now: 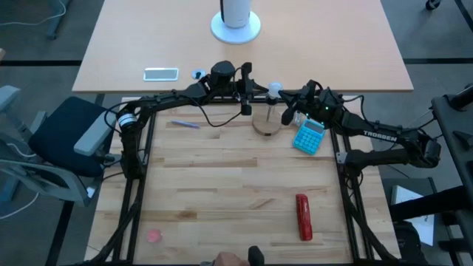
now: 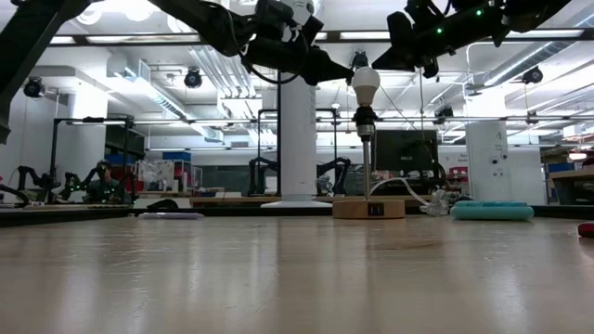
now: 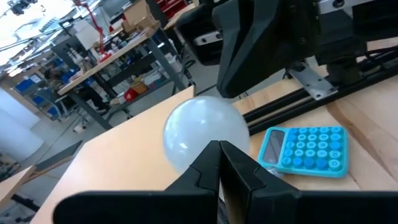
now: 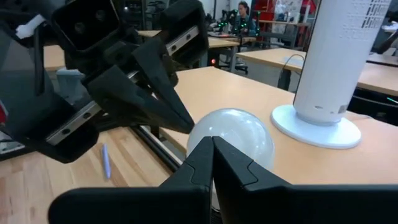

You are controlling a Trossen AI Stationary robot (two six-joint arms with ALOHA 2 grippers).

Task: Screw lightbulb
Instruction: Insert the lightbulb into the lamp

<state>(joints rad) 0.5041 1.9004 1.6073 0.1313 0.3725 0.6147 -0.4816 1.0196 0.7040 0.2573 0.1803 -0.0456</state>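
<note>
While the lightbulb (image 2: pixel 366 82) stands upright on its post, the left gripper (image 1: pixel 246 92) and right gripper (image 1: pixel 290 111) flank it, fingers pressed together.

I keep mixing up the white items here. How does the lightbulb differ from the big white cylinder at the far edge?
The lightbulb is small and rounded; the white cylinder is far larger and straight-sided. The lightbulb sits atop a thin post on a wooden disc, between the left gripper and right gripper; the cylinder stands on its own round base, beyond both. Both are white.
</note>
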